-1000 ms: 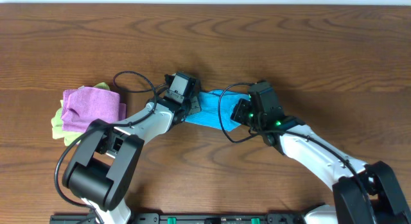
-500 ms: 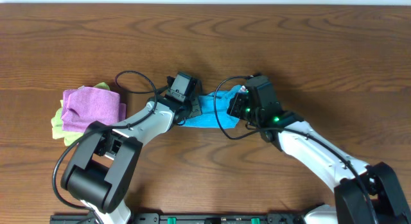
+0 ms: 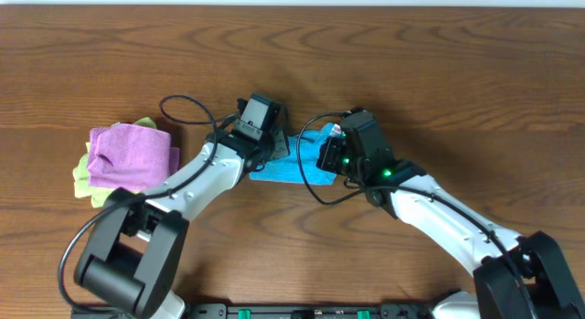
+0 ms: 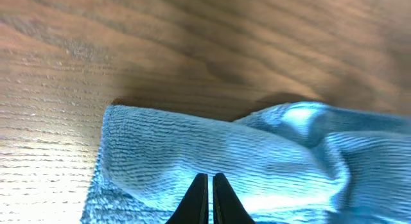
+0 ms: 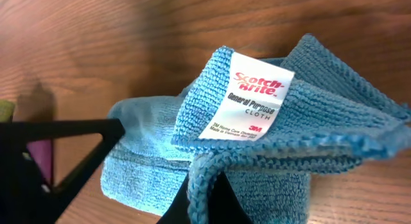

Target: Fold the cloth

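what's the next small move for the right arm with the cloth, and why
Probably carry the right gripper across and lay its corner on the cloth's far edge, by the left gripper. The right gripper is shut on the raised corner bearing the tag, the cloth is only partly doubled over, and the left gripper, shut, seems to be empty above the cloth.

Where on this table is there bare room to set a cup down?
Bare table: the whole far strip beyond both arms, and the far right. Crowded: the middle, where the left arm's fingers hover above and the right arm's fingers pinch the blue cloth, and the left, where the purple cloth sits on the green cloth.
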`<act>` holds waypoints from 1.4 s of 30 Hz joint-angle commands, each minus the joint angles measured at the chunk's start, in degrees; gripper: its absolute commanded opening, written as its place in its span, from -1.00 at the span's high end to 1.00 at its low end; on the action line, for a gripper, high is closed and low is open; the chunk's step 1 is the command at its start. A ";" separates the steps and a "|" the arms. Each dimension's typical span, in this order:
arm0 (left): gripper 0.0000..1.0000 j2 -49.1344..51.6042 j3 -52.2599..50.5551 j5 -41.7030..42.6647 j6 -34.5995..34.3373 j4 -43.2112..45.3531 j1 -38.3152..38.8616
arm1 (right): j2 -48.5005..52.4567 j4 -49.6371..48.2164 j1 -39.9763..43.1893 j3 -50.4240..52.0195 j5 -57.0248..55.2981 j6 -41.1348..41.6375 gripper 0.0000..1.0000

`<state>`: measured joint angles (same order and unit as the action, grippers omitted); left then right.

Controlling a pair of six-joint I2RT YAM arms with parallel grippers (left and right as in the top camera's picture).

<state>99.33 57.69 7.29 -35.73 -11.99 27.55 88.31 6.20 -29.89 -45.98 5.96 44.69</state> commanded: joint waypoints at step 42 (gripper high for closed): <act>0.89 -24.11 1.36 -5.22 1.05 -16.94 -12.13 | 15.30 2.69 -11.80 -17.00 -2.78 -5.75 0.98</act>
<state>76.58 57.80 2.35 -35.70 -28.56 16.23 102.37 9.23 -40.64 -61.49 3.90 39.59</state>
